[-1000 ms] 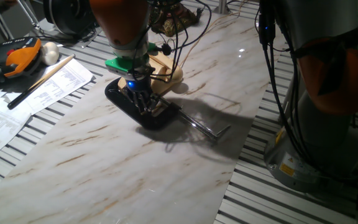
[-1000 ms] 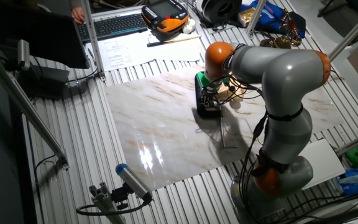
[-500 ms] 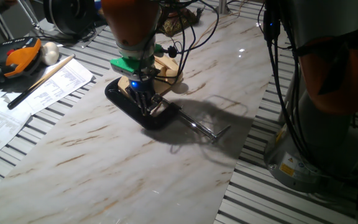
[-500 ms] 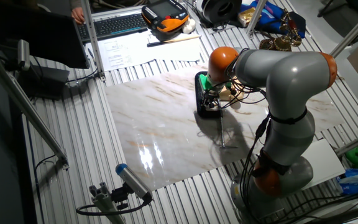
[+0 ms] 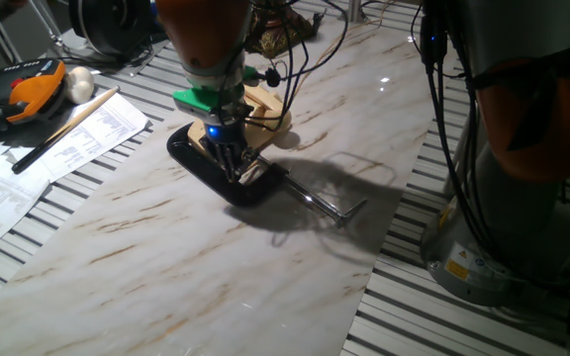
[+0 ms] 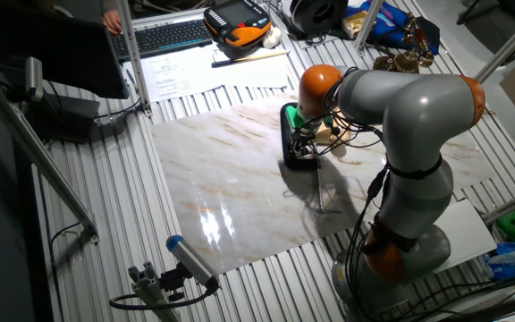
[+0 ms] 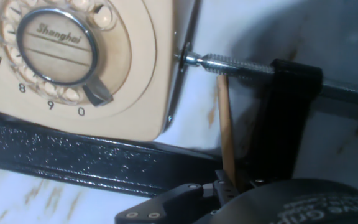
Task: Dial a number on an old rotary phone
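The cream-beige rotary phone [image 7: 135, 68] fills the upper left of the hand view, with its round dial [image 7: 58, 46] marked "Shanghai". It also shows under the arm in one fixed view [image 5: 268, 107] and in the other fixed view [image 6: 329, 134]. A black C-clamp [image 7: 278, 118] pins it, its steel screw rod [image 7: 229, 64] pressing on the phone's right side. My gripper [image 7: 229, 183] is shut on a thin wooden stick [image 7: 224, 124]. The stick's tip sits by the screw rod, right of the phone and off the dial. The gripper [image 5: 234, 163] hovers low over the clamp [image 5: 206, 163].
The clamp's long steel handle rod [image 5: 320, 203] sticks out to the right on the marble board [image 5: 166, 267]. Paper sheets [image 5: 38, 158], a long wooden stick [image 5: 62, 129], a white ball [image 5: 79, 85] and an orange-black pendant [image 5: 28, 94] lie at the left. The arm's base [image 6: 392, 250] stands by the board.
The gripper has shifted slightly to the right over the clamp and phone. It has barely moved in the last half second.
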Controlling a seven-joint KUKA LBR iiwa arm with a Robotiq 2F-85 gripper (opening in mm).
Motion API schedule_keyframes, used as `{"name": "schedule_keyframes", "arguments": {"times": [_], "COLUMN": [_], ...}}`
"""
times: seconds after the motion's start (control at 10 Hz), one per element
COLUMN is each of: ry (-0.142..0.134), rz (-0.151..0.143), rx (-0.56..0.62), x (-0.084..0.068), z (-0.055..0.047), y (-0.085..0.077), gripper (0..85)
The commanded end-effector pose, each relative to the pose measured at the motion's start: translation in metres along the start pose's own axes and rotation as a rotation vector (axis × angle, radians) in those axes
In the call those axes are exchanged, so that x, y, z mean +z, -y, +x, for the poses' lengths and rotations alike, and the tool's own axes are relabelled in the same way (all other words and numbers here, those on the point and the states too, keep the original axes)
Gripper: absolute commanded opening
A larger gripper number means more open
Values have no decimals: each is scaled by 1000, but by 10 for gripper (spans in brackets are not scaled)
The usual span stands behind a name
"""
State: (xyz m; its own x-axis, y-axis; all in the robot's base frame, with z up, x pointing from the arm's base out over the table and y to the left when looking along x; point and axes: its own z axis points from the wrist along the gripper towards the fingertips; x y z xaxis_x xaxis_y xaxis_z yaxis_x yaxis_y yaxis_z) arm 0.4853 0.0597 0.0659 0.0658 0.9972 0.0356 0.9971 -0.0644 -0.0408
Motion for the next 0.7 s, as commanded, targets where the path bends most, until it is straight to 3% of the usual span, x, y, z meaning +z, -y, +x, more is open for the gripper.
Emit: {"name": "schedule_keyframes", "arguments": {"times": [0.0,0.2,0.6], "ry": [1,-21,-32], "rz": [9,33,46], "rx": [-8,-40,-113], "x": [-3,-14,-25], "z": [1,1,-7], "y": [1,7,14], "gripper": [0,0,0]}}
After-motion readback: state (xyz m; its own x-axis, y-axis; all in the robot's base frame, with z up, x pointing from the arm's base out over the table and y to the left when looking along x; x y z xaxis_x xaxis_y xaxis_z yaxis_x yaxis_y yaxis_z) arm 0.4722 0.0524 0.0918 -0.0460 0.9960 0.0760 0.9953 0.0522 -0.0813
